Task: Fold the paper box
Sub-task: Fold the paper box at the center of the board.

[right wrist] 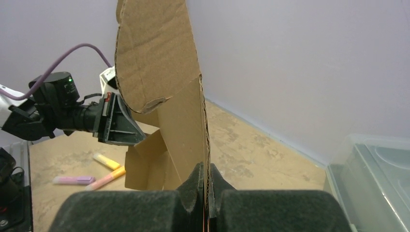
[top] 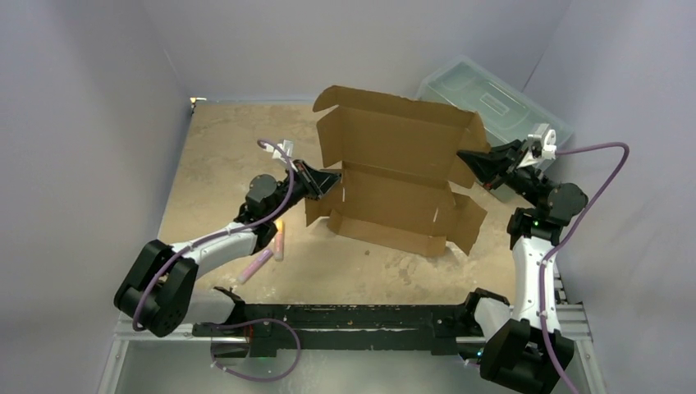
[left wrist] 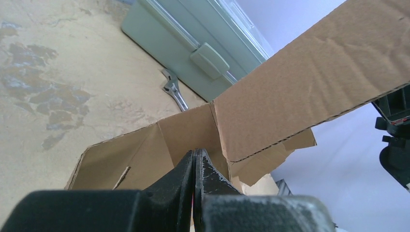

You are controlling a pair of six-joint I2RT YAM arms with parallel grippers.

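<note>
On the left near part of the sandy table lie a few markers, pink and yellow, close to the left arm. The left gripper is pinched fully together on the left side flap of the paper box; in its wrist view the fingers meet at the cardboard's fold. The box stands half-open at mid-table, with its low front wall towards the near side and its lid panel upright behind. The right gripper is clamped on the lid's right edge, and the cardboard runs between its fingers. At the far right sits a translucent toolbox, and a wrench lies just beside it.
</note>
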